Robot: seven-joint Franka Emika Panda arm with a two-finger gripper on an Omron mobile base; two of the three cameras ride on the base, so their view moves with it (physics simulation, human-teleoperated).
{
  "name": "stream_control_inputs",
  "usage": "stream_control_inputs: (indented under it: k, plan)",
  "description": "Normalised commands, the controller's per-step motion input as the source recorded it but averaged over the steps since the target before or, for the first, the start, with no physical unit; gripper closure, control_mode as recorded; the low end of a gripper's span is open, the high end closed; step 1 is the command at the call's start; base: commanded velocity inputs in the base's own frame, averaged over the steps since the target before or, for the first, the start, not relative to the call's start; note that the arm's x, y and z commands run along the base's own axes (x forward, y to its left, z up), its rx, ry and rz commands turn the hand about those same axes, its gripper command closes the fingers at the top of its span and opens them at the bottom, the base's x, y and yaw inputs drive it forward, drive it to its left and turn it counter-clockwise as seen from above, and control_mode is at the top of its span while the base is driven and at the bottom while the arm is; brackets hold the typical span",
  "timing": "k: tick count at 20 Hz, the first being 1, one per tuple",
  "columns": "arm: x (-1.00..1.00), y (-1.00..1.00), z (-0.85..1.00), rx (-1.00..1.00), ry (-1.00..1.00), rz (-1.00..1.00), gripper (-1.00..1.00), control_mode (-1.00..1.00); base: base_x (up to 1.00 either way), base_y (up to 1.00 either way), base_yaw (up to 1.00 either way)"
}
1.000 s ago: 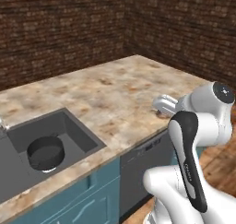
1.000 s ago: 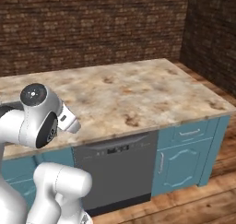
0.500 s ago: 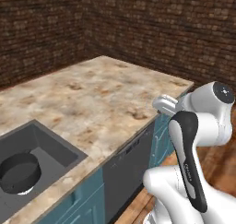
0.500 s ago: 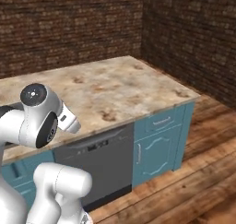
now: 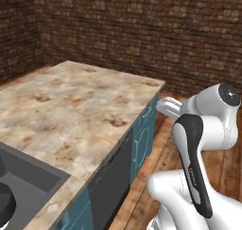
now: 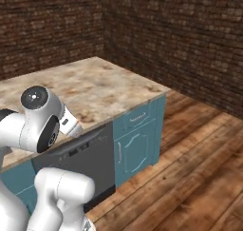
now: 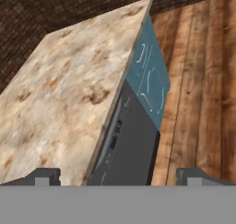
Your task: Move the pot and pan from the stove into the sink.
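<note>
The sink (image 5: 33, 178) shows as a dark grey corner at the lower left of the left base view. Inside it, a dark round shape that looks like the pot (image 5: 4, 206) is cut off by the frame edge. The pan and the stove are out of view. My gripper (image 7: 119, 178) is open, its two fingertips (image 7: 46, 176) wide apart with nothing between them. It hangs in front of the counter's front edge, looking down over the dishwasher. The white arm (image 5: 198, 144) is folded close to the base.
A beige marbled counter (image 5: 71, 106) ends in a corner toward the brick wall. Below it sit a dark dishwasher (image 6: 80, 158) and teal cabinets (image 6: 137, 135). Wooden floor (image 6: 190, 168) opens to the right of the counter's end.
The whole picture has shifted, so the base has moved: the sink slid off to the left, and the counter's end and the wooden floor came into view. The arm's pose is unchanged.
</note>
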Motion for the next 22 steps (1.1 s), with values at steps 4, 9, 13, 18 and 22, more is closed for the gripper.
stream_control_inputs:
  k: [4,9,13,18,22]
  plan:
    - [0.00,0.00,0.00,0.00,0.00,0.00,-1.00,1.00,0.00,-0.14,-0.37]
    - [0.00,0.00,0.00,0.00,0.00,0.00,-1.00,1.00,0.00,-0.14,-0.34]
    - [0.00,0.00,0.00,0.00,0.00,0.00,-1.00,1.00,-0.01,-0.16,-0.31]
    - [0.00,0.00,0.00,0.00,0.00,0.00,-1.00,1.00,-0.04,-0.20,-0.30]
    - [0.00,0.00,0.00,0.00,0.00,0.00,-1.00,1.00,-0.11,-0.22,-0.28]
